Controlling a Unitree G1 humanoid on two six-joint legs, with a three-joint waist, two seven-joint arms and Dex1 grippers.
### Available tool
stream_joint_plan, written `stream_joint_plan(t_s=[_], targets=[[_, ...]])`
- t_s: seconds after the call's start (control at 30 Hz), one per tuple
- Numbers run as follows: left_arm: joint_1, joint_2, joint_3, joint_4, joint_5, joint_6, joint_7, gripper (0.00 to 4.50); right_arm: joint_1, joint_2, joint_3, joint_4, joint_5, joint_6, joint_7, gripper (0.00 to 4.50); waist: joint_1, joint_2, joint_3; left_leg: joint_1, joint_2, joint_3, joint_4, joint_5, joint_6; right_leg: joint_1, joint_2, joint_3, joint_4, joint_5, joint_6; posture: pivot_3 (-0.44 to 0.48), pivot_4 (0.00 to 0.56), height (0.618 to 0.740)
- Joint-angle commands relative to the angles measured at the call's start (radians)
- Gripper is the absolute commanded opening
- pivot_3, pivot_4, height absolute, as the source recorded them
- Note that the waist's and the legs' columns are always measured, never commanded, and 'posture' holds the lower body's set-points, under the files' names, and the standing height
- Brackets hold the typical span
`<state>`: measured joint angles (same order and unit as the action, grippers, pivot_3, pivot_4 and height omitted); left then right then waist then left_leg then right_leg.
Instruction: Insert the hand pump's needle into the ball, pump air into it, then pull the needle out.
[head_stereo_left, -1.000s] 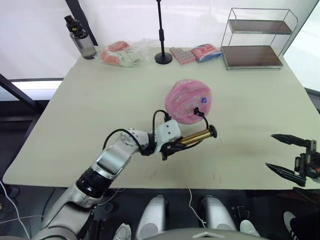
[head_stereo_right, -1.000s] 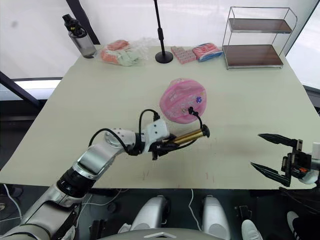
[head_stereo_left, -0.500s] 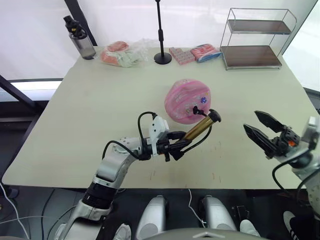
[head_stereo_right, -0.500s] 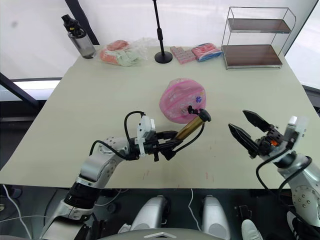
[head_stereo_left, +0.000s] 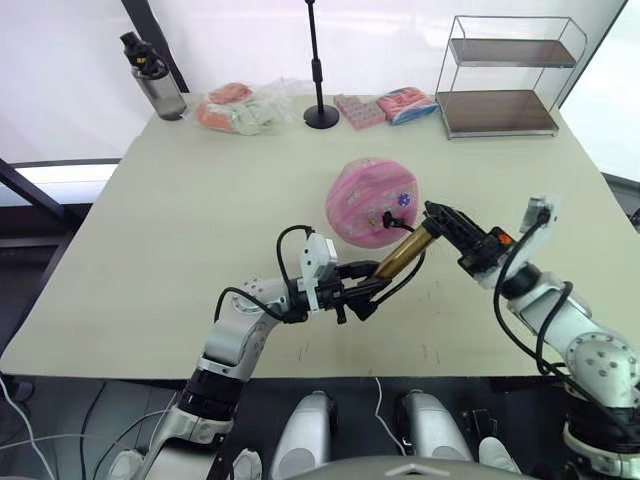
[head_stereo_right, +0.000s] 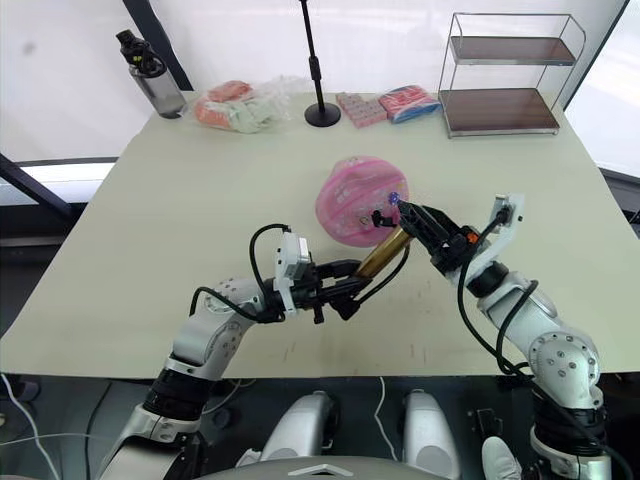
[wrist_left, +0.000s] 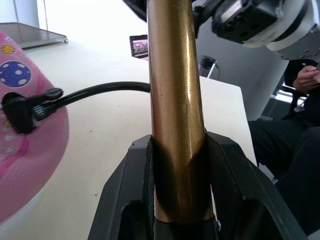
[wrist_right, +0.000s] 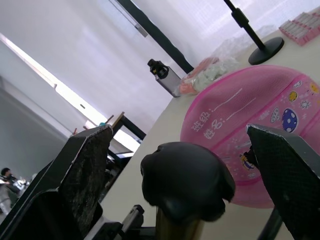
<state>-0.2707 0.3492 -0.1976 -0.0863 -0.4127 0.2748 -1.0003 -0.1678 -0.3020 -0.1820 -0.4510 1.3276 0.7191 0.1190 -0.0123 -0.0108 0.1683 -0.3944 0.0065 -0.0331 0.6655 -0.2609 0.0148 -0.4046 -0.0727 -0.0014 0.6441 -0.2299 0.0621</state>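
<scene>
The pink ball (head_stereo_left: 370, 196) lies mid-table. The needle's black fitting (wrist_left: 24, 108) sits against the ball's skin, the pin itself hidden, and the black hose (wrist_left: 102, 89) runs back to the pump. My left gripper (head_stereo_left: 360, 297) is shut on the lower end of the gold hand pump (head_stereo_left: 403, 258), which tilts up toward the ball. My right gripper (head_stereo_left: 434, 213) is open, one finger (wrist_right: 82, 170) on either side of the pump's black handle (wrist_right: 186, 179), with gaps between them and the handle.
Along the far edge stand a grey bottle (head_stereo_left: 150, 77), bagged packets (head_stereo_left: 238, 108), a black stand (head_stereo_left: 320, 116), pink-wrapped packets (head_stereo_left: 388, 104) and a wire shelf rack (head_stereo_left: 500, 80). A seated person (wrist_left: 292, 145) is off the table's side.
My right arm has swung in from the right edge, and its open fingers now straddle the pump's handle. The left gripper still holds the pump, tilted up more steeply than a second ago.
</scene>
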Motion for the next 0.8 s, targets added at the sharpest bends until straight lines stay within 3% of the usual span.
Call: stream_joint_plan(t_s=[0.03, 0.57, 0.8], targets=[[-0.009, -0.006, 0.009, -0.009, -0.001, -0.032, -0.004, 1.02, -0.016, 0.009, -0.008, -0.016, 0.032, -0.004, -0.025, 4.5, 0.0, 0.0, 0.0, 0.0, 0.0, 0.0, 0.0, 0.0, 0.0, 0.0, 0.0, 0.0, 0.0, 0.0, 0.0, 0.0, 0.15, 0.74], [-0.013, -0.024, 0.013, 0.002, 0.001, -0.045, -0.004, 1.02, -0.013, 0.017, 0.043, -0.039, -0.049, -0.019, 0.006, 4.5, -0.002, 0.0, 0.0, 0.0, 0.0, 0.0, 0.0, 0.0, 0.0, 0.0, 0.0, 0.0, 0.0, 0.0, 0.0, 0.0, 0.15, 0.74], [-0.002, -0.132, 0.028, 0.13, 0.064, -0.316, 0.027, 1.02, -0.032, -0.014, 0.062, -0.054, -0.139, -0.043, 0.1, 4.5, -0.001, 0.0, 0.0, 0.0, 0.0, 0.0, 0.0, 0.0, 0.001, 0.0, 0.0, 0.0, 0.0, 0.0, 0.0, 0.0, 0.15, 0.74]])
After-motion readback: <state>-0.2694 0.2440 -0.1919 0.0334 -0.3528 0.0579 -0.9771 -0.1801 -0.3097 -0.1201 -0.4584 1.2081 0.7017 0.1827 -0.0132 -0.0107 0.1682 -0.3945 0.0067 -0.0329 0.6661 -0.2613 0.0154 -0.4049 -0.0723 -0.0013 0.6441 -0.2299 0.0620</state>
